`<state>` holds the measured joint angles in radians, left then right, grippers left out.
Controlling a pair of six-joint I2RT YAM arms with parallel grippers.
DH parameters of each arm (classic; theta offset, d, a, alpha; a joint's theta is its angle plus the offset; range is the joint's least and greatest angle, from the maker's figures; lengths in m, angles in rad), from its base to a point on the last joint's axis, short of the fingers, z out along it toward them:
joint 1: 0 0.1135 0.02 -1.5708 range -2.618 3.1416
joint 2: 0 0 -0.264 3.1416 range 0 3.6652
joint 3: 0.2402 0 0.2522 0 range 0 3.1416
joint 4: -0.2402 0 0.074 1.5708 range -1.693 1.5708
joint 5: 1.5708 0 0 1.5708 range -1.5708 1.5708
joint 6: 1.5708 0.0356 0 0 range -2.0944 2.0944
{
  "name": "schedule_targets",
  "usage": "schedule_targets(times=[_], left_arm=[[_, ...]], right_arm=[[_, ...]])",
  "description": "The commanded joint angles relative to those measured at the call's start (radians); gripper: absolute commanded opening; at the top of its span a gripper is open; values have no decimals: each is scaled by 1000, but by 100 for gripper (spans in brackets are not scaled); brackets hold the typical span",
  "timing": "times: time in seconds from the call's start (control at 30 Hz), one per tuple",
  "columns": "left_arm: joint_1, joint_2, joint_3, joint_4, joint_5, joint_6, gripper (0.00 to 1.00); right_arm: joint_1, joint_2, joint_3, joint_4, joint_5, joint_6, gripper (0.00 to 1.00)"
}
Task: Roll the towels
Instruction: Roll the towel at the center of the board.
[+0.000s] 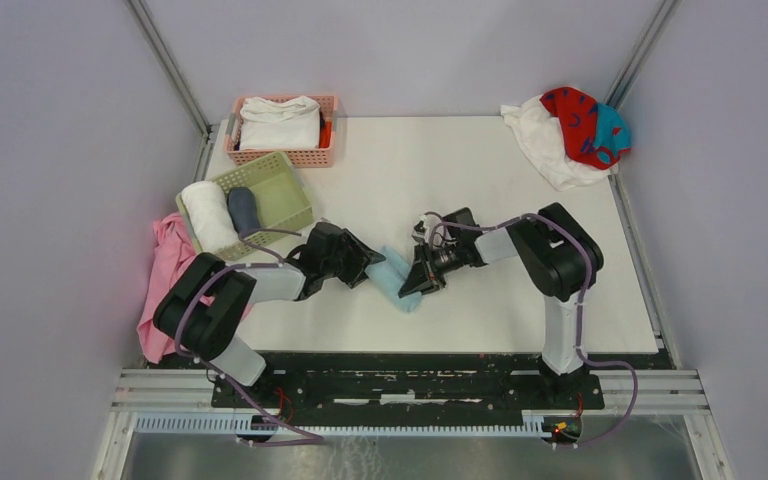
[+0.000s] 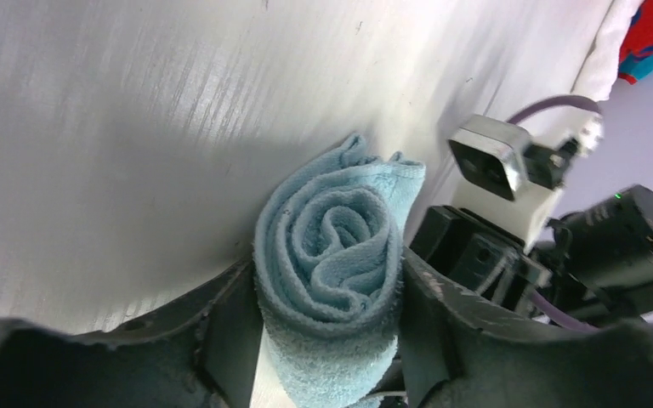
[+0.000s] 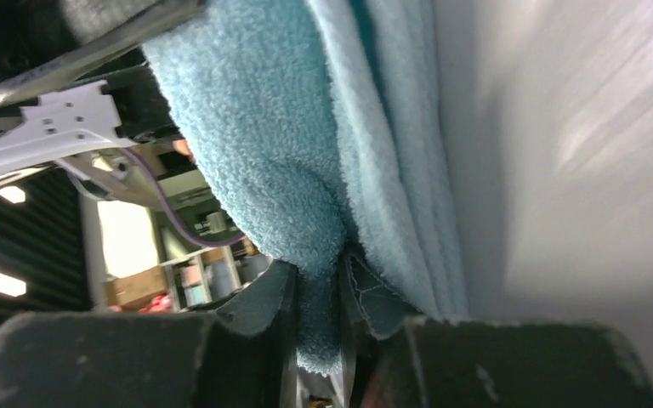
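**Light blue towel (image 1: 397, 277) rolled, held at the middle of the counter (image 1: 480, 180)**
Check the left gripper (image 2: 327, 327): its jaws bracket the roll and touch both sides, so the spiral cannot spring open. The right gripper (image 3: 340, 340) has narrow jaws pinched on a fold at the opposite end, which you may judge anchors the loose edge.
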<state>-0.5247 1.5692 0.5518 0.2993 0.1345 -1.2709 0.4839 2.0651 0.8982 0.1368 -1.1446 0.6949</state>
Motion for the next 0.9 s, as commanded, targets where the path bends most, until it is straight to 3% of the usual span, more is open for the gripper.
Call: schedule_targets(times=[0.0,0.23,0.47,0.67,0.87], left_arm=[[-6,50,13,-119,-52,-32,58],[-6,56,60,-276,-117,-2,52],[-6,52,95,-348,-144,25,52],[-6,53,104,-379,-151,36,53],[-6,58,114,-393,-157,45,55]], right_arm=[[9,-83,-33,-270,384,-208,27],[109,-393,6,-409,661,-356,54],[310,-579,63,-512,1067,-511,64],[487,-602,78,-460,1301,-623,69],[581,-459,115,-446,1396,-702,69]])
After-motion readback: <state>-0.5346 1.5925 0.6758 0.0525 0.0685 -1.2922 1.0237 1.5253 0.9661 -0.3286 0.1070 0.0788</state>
